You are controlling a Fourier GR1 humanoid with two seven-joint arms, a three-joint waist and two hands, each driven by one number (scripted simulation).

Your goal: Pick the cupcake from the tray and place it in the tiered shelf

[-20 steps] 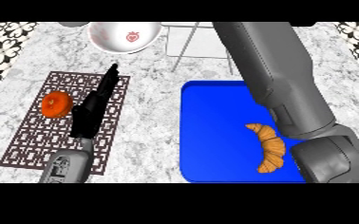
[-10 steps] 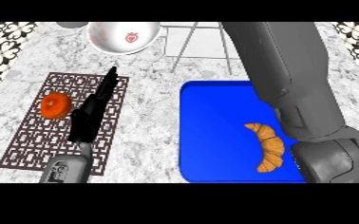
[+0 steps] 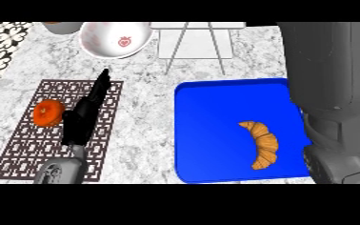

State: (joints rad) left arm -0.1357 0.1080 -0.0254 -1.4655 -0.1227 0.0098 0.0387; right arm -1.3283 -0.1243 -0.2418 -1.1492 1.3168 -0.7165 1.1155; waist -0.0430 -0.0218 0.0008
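Observation:
The blue tray point(image 3: 211, 105) lies at the right of the counter and holds only a croissant point(image 3: 262, 143). No cupcake shows anywhere in view. The white tiered shelf point(image 3: 193, 43) with thin metal legs stands at the back middle. My right forearm point(image 3: 323, 76) runs up the right edge over the tray's right side, and its hand is out of the picture. My left hand point(image 3: 83, 119) rests above the patterned mat point(image 3: 28, 138) at the left, its fingers straight and pointing away, holding nothing.
An orange round item point(image 3: 49, 113) lies on the mat just left of my left hand. A white bowl point(image 3: 116, 39) with a red mark stands at the back left, next to a grey cup point(image 3: 63, 26). Marble counter shows between mat and tray.
My right forearm has swung to the right, from across the shelf and the tray's middle to the right edge. The left hand has stayed put.

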